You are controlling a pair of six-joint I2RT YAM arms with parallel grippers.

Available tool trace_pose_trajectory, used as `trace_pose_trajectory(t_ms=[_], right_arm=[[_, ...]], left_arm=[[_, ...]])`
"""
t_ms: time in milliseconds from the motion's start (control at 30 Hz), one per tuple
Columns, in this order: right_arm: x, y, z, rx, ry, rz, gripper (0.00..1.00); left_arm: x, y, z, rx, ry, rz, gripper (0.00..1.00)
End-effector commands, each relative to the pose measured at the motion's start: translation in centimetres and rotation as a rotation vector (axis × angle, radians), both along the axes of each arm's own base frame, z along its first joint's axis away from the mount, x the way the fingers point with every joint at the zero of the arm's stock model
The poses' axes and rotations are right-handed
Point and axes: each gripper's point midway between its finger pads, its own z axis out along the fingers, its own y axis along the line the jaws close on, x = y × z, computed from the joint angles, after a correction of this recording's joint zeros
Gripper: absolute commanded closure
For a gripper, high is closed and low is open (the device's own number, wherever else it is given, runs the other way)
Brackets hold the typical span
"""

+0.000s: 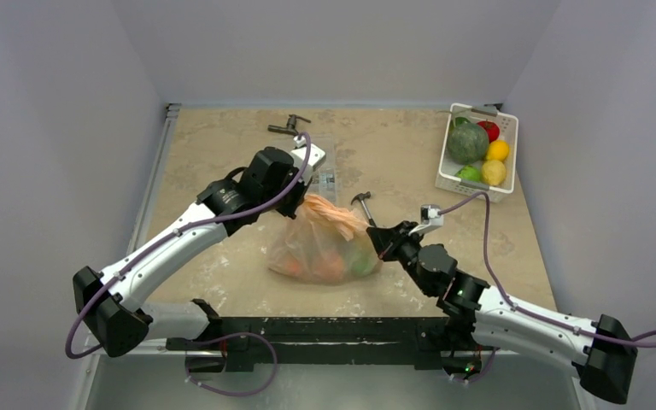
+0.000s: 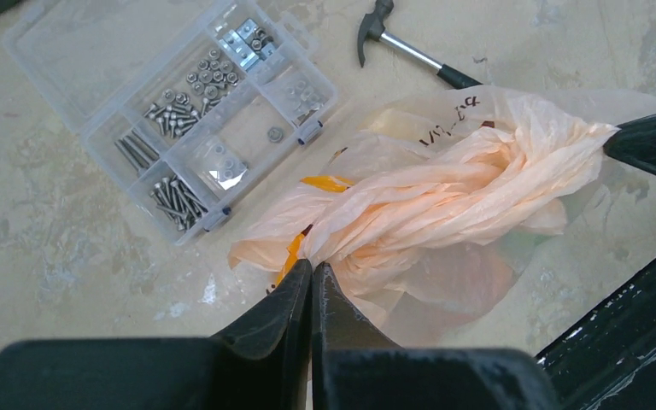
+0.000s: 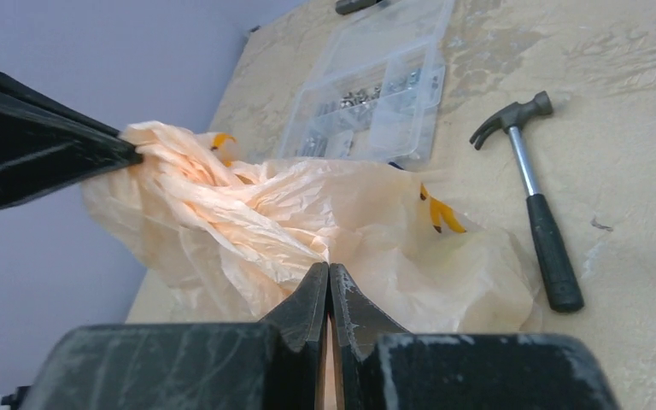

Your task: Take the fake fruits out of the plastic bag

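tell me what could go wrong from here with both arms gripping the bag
1. The left jaws and right jaws are both shut on thin bunched film of the bag; it may tear or slip free.
2. The fruits sit low inside; a rip could send them rolling away.
3. The hammer and parts box lie close by and could get knocked.

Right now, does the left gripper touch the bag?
Touching. In the left wrist view, the left gripper has its tips shut on the twisted plastic of the bag.
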Motion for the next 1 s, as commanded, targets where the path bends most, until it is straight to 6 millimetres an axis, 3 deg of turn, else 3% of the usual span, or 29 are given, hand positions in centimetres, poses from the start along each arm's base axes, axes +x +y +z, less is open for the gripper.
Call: trace_pose_trajectory(t_ms=[0,133,233,367,633,833,967], right_arm=[[0.7,0.0,1.2,-0.191,-0.059,0.018,0.95],[1.2,1.0,4.2,-0.412,-0.203,0.113,0.7],[1.6,1.4,6.6,-0.486,-0.285,0.138,0.49],[1.5,4.3,8.6,-0.556,-0.391,0.271,0.29],[2.2,9.3,7.9,-0.653,-0.414,0.402,0.23],[3.9,8.6,7.4,-0.673,-0.35,0.234,0.27],[3.6,9.1,6.8,-0.659,-0.35,0.265,0.29]], left_arm=[[0.3,-0.2,1.6,-0.056,-0.058,-0.003,1.0],[-0.1,-0.8,1.8,-0.077,-0.032,-0.033,1.0],[-0.2,-0.8,1.6,-0.08,-0.029,-0.034,1.0],[-0.4,-1.0,1.8,-0.083,-0.021,-0.045,1.0],[-0.7,-0.8,1.8,-0.09,-0.027,-0.046,1.0],[-0.7,-0.7,1.9,-0.091,-0.032,-0.044,1.0],[-0.7,-0.7,2.1,-0.1,-0.039,-0.044,1.0]])
